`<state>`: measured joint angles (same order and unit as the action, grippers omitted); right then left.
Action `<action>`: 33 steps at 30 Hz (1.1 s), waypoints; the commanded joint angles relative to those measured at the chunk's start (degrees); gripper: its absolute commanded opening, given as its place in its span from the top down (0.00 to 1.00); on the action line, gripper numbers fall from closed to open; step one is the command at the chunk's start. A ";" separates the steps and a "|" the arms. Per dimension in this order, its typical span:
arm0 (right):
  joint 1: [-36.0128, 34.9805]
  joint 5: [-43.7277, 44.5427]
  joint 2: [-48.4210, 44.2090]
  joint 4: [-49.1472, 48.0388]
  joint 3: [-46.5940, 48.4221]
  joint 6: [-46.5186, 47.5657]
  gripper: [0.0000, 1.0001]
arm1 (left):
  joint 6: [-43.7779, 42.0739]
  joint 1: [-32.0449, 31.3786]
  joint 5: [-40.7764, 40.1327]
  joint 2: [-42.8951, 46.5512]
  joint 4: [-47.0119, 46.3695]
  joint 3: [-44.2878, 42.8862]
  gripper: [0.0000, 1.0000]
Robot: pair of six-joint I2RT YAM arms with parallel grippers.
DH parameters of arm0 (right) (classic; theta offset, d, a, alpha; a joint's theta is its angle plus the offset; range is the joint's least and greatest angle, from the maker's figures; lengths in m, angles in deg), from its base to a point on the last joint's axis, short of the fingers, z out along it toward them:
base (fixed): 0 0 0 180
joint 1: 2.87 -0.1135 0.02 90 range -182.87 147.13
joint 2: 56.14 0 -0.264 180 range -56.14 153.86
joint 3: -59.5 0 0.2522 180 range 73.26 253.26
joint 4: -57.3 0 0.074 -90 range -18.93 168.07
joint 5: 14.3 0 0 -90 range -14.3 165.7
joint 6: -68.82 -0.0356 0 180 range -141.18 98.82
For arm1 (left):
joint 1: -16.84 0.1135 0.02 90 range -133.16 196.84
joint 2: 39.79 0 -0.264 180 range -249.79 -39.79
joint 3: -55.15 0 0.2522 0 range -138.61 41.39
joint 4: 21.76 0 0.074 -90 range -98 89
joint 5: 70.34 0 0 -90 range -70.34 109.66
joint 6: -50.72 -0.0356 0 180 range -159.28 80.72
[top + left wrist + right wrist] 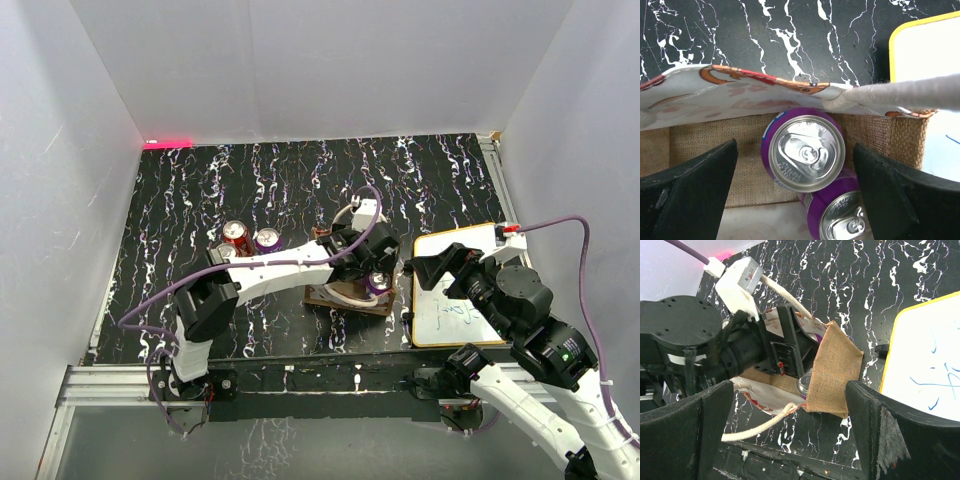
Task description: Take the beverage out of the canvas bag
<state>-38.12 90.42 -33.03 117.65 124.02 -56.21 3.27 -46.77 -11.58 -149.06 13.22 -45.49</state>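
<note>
The canvas bag (338,294) lies at the table's middle, tan burlap with pale spotted trim (740,90) and cream handles (905,95). Two purple beverage cans stand inside it, one (806,152) between my left fingers and another (842,220) nearer the camera. My left gripper (795,152) is open inside the bag's mouth, its jaws either side of the first can, not touching it. In the top view the left gripper (365,265) sits over the bag. My right gripper (790,390) is open and empty, above the white board's left edge, to the right of the bag (430,268).
A red can (237,236) and a purple can (267,239) stand on the black marbled table left of the bag. A white board with a yellow-orange rim (455,290) lies right of the bag, under the right arm. White walls enclose the table.
</note>
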 commanded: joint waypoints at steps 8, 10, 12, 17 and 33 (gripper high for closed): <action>0.03 0.25 -0.88 -1.06 0.48 -0.04 0.02 | 1.15 -0.98 -2.41 -9.48 7.91 -8.62 0.03; 0.00 0.13 -0.96 -1.06 0.40 -0.09 0.02 | 1.09 -0.98 -3.02 -10.38 8.73 -9.20 0.04; 0.06 0.09 -1.14 -1.06 0.33 -0.13 0.02 | 0.62 -0.95 -3.27 -10.76 8.69 -9.24 0.05; 0.05 0.20 -1.03 -1.06 0.39 -0.11 0.02 | -0.30 -0.90 -3.92 -10.98 8.40 -8.90 0.16; 0.03 0.11 0.57 -1.06 0.33 -0.26 0.02 | -5.96 -0.90 -7.46 -1.69 3.87 -4.36 0.59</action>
<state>-38.12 90.38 -33.09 117.68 124.02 -56.23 1.36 -47.19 -15.49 -157.46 15.82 -51.47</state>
